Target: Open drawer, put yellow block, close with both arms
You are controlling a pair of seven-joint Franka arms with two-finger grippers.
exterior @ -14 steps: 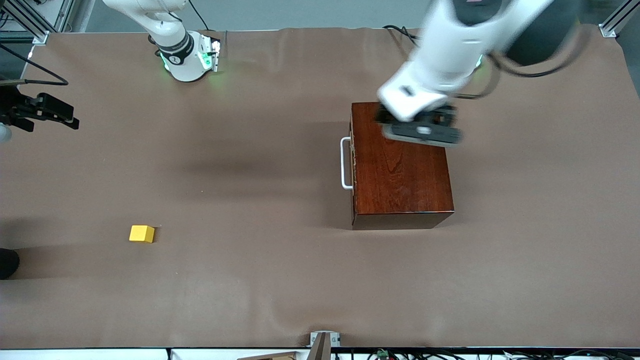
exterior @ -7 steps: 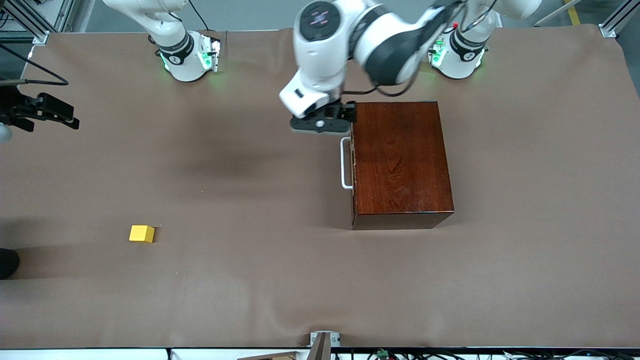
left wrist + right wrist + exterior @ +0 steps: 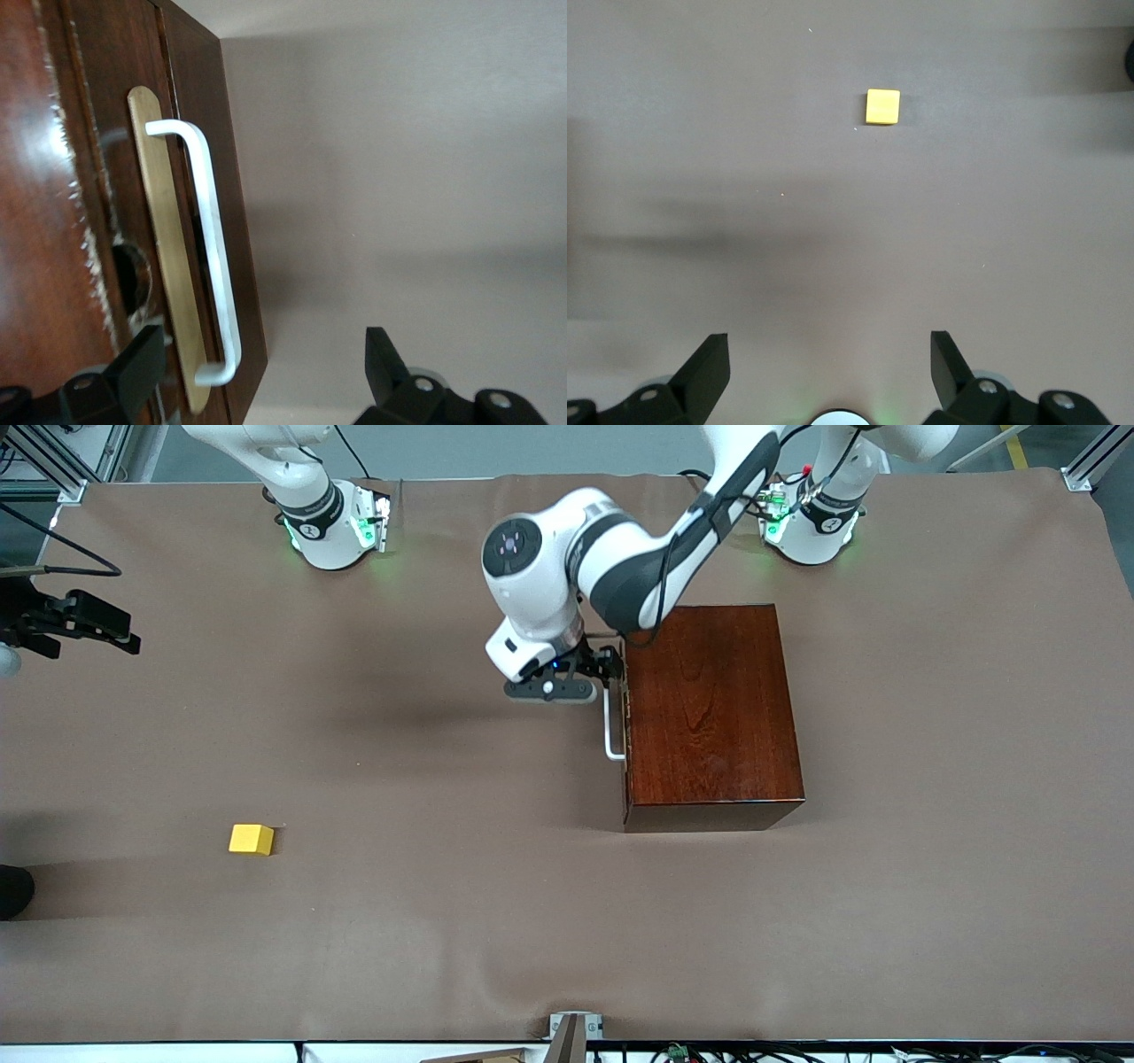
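The drawer point(image 3: 625, 731) is shut in its dark wooden casing point(image 3: 709, 708), its white bar handle point(image 3: 609, 726) facing the right arm's end of the table. My left gripper point(image 3: 609, 673) is in front of the drawer, open. In the left wrist view the handle point(image 3: 213, 248) has one end between the spread fingers point(image 3: 142, 363), untouched, against the drawer front point(image 3: 53, 221). The yellow block point(image 3: 252, 839) lies on the table toward the right arm's end, nearer the front camera. My right gripper point(image 3: 828, 350) waits open and empty high over its base, with the yellow block point(image 3: 883, 106) well below it.
Brown paper covers the table point(image 3: 443, 921). My right gripper juts in at the table's edge at the right arm's end. A dark object point(image 3: 13, 890) sits at that same edge, nearer the front camera.
My left arm swung from over the casing toward the right arm's end, then dropped in front of the drawer at its handle. The right arm and the block stayed still.
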